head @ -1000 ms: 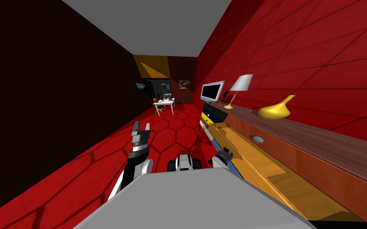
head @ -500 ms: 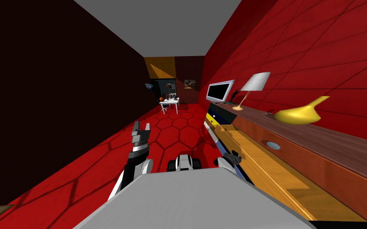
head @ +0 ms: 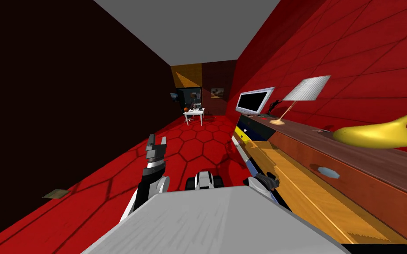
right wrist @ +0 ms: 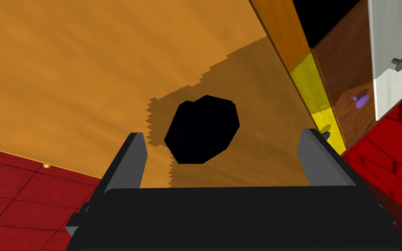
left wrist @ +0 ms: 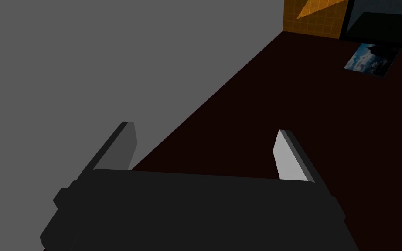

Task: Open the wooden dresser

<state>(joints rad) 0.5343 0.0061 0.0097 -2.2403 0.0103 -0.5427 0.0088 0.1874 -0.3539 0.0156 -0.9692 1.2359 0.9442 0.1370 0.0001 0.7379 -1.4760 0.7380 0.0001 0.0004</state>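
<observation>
The wooden dresser [head: 366, 194] runs along the right of the frame, its orange-lined drawer [head: 299, 189] open toward lower centre; on top stand a yellow vase [head: 374, 132], a lamp [head: 306, 90] and a monitor [head: 253, 100]; a white table [head: 194, 113] sits far off at centre; the right gripper [head: 269, 180] hangs at the drawer's near edge, fingers spread over orange wood; the left gripper [head: 156, 142], left of centre, points up, fingers spread

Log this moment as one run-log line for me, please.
task: open dresser | drawer: pulled out | right gripper: open, over drawer's orange wood | left gripper: open, raised
</observation>
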